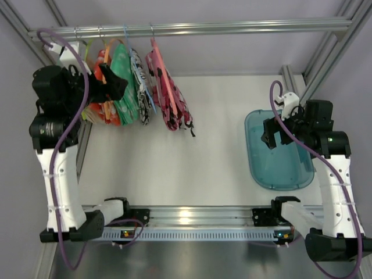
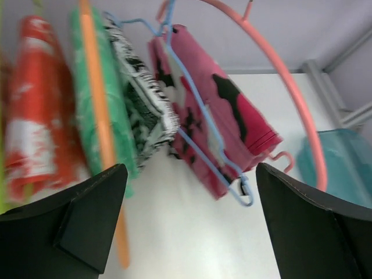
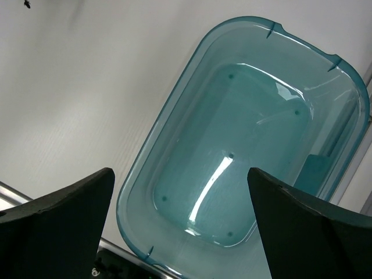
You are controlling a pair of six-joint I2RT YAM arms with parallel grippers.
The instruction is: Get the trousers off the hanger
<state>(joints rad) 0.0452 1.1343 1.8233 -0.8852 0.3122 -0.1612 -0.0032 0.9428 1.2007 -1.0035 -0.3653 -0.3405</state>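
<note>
Trousers (image 2: 232, 119) partly behind blue hanger (image 2: 197, 102)

R hand (image 3: 180, 174) above teal tub (image 3: 174, 125)

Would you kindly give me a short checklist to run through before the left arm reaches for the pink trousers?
1. Left hand open: ok, jaws spread wide and facing the garments.
2. Right hand open: ok, holding nothing, above the basin.
3. Trousers on the hanger: ok, hanging from the rail.
4. Blue wire hanger clear of the trousers: cannot tell, as it crosses them in the left wrist view.
5. Basin empty: ok.
</note>
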